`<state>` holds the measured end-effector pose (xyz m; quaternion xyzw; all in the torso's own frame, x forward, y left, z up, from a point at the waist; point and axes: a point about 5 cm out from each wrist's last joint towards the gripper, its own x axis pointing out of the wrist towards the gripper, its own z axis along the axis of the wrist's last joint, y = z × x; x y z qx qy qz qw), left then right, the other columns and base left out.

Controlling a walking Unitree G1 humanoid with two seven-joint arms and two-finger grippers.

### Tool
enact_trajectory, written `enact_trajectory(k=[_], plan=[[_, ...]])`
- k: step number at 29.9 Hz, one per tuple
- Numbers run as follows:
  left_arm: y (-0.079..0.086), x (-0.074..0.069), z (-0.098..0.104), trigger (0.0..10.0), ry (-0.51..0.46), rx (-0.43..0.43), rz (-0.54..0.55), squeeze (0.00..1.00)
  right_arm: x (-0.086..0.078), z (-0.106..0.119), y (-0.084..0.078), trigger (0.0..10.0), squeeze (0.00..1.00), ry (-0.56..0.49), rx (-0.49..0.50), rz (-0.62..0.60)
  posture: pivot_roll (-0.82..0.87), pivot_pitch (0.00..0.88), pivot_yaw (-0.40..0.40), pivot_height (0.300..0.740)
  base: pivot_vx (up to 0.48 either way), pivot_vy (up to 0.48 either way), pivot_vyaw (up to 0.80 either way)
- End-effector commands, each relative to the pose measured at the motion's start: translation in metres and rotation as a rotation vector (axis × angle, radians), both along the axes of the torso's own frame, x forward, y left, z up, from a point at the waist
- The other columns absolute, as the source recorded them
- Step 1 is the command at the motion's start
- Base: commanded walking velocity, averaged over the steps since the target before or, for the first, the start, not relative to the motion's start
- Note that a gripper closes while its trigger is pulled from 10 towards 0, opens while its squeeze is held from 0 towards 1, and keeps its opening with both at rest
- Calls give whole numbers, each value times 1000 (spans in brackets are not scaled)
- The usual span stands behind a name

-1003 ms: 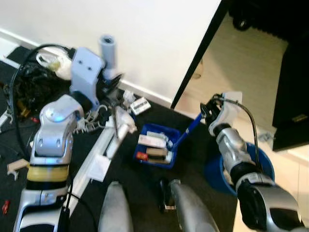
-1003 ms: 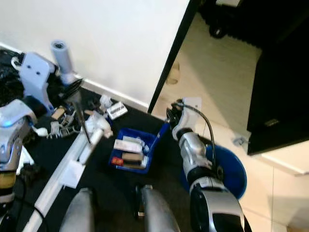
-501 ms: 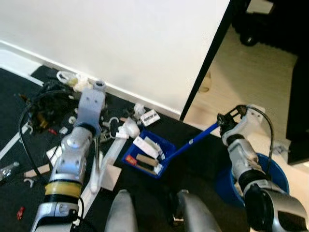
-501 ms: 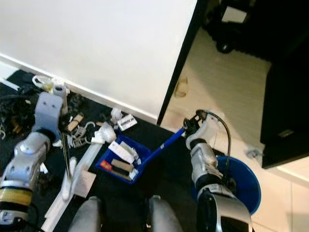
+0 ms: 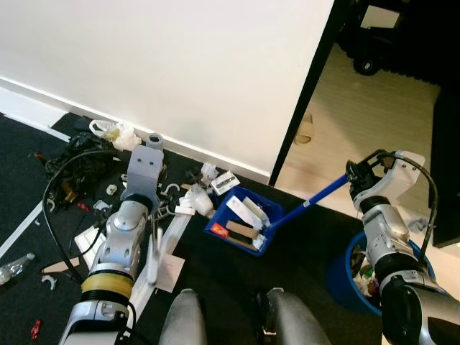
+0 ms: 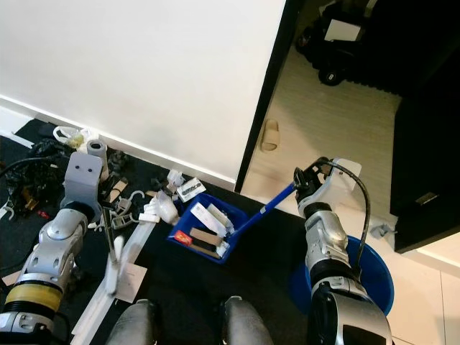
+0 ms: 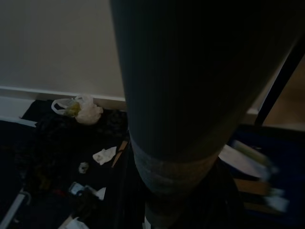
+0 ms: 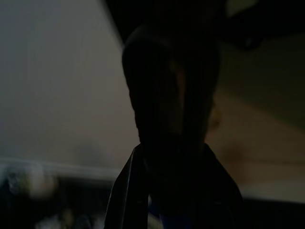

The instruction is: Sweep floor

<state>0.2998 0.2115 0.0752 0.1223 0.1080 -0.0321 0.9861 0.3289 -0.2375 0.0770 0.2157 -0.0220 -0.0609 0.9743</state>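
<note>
Right tool (image 5: 357, 180) grips the blue dustpan (image 5: 243, 223) handle, slanting down toward robot's left.

Litter (image 5: 188, 203) crowding dustpan (image 5: 243, 224); doorway (image 5: 374, 108) open

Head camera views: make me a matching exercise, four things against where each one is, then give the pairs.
Things:
1. blue dustpan
2. blue bucket
3. slipper
4. white plastic bag

Places:
A. on the pale floor past the doorway
B. against the baseboard, at the robot's left
C. on the dark floor, full of litter
D. below the right arm's elbow

Pairs: 1-C, 2-D, 3-A, 4-B
</note>
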Motion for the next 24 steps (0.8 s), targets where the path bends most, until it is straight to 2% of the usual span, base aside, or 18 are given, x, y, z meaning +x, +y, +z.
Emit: enact_trajectory(k=[1,8,10,15,21,22,23,24], plan=[[-2,0,-2,10000,-5,-14,9,0,5,14,-8,10000,0,-94,124,-53,90,12,-35,740,0,0,0],[-3,-1,-4,10000,-15,-26,12,0,6,19,-16,10000,0,-111,128,-72,89,8,-41,740,0,0,0],[-5,-3,-9,10000,-2,-34,14,0,8,22,-11,10000,0,-108,60,-34,82,5,-45,740,0,0,0],[-7,-6,-15,10000,16,-60,30,0,12,30,2,10000,0,-127,0,37,74,0,-49,740,0,0,0],[-8,-7,-18,10000,24,-71,42,0,19,44,9,10000,0,-175,-24,86,70,0,-51,740,0,0,0],[-8,-7,-19,10000,25,-73,44,0,22,49,10,10000,0,-187,-25,92,70,0,-53,740,0,0,0],[-10,-7,-19,10000,24,-81,40,0,28,63,9,10000,0,-219,-20,99,71,0,-57,740,0,0,0],[-10,-7,-19,10000,24,-81,40,0,28,63,9,10000,0,-219,-20,99,71,0,-57,740,0,0,0]])
